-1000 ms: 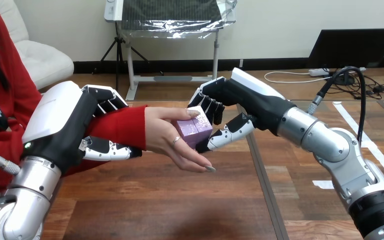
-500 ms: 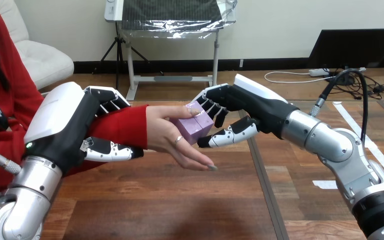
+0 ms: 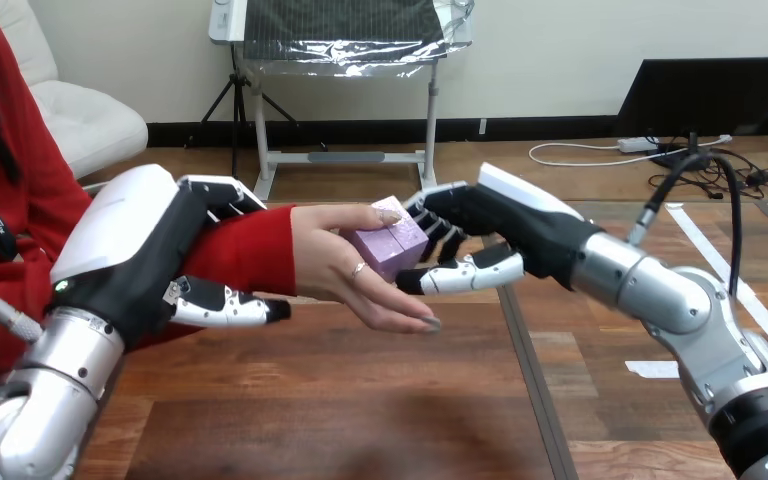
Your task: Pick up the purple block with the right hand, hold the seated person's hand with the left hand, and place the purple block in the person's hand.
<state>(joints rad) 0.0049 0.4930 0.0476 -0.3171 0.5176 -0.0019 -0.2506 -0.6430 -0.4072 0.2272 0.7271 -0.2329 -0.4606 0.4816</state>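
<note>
One purple block [image 3: 392, 248], tilted corner-up, rests in person's hand [image 3: 338, 268].

Purple block [image 3: 388, 248] in person's hand [image 3: 340, 272]; right robot hand [image 3: 500, 225] beside.

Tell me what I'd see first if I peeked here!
A purple block lies in the person's hand in the middle of the view, with the robot's right hand close at its right. At the left, the robot's left hand wraps round the person's red-sleeved wrist.
</note>
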